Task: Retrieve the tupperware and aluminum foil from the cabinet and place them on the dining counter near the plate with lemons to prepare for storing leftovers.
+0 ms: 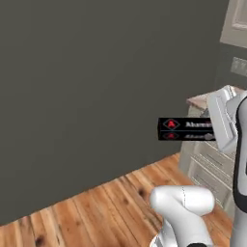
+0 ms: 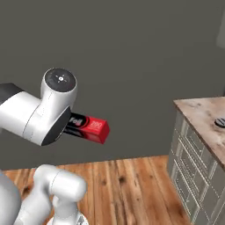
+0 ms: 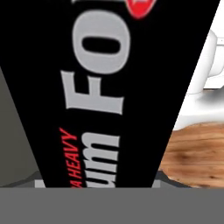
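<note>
- Your aluminum foil (image 1: 185, 129) is carried in mid-air at the right of the left base view, above the wooden floor (image 1: 96, 207).
- The gripper is clamped on it; your hand view shows the box (image 3: 109, 87) close up.
- Its red end (image 2: 97, 129) sits centre-left in the right base view.

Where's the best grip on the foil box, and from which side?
Across the narrow width of the aluminum foil, near mid-length, pincer closing on the two long flat faces. The box is long and slim, so an end grip would likely let it swing. It is carried level now, held toward its black end.

Open air above wooden floor (image 2: 127, 184); grey wall (image 1: 87, 87) ahead; worktop (image 2: 204, 116) with drawers (image 2: 186, 176) blocks right side.
</note>
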Robot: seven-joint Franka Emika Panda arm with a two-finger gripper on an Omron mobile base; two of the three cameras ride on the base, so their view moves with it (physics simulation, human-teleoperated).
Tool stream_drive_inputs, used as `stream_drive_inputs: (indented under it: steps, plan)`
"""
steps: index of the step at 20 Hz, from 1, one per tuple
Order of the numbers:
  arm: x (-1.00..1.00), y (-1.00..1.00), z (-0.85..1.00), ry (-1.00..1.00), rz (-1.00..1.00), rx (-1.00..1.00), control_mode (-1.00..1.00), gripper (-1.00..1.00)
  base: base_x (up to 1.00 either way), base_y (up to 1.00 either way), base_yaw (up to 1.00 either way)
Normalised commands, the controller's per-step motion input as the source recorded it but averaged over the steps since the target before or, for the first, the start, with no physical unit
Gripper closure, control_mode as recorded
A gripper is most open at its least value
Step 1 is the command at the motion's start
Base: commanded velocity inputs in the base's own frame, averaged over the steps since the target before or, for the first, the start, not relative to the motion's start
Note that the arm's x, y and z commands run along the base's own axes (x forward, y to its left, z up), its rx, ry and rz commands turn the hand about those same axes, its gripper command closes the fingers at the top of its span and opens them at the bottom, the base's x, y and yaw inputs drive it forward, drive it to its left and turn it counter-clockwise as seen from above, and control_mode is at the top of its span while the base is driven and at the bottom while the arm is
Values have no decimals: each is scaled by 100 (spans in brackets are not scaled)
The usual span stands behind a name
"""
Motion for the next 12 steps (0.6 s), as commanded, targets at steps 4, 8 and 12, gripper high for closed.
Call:
stream_drive_inputs:
  steps: [4, 8, 12]
  plan:
    - [0, 0, 0, 0, 0, 0, 100, 100, -88, 18, 74]
    - [0, 0, 0, 0, 0, 0, 100, 100, -30, 6, 76]
    - [0, 0, 0, 0, 0, 0, 100, 100, -32, 0, 81]
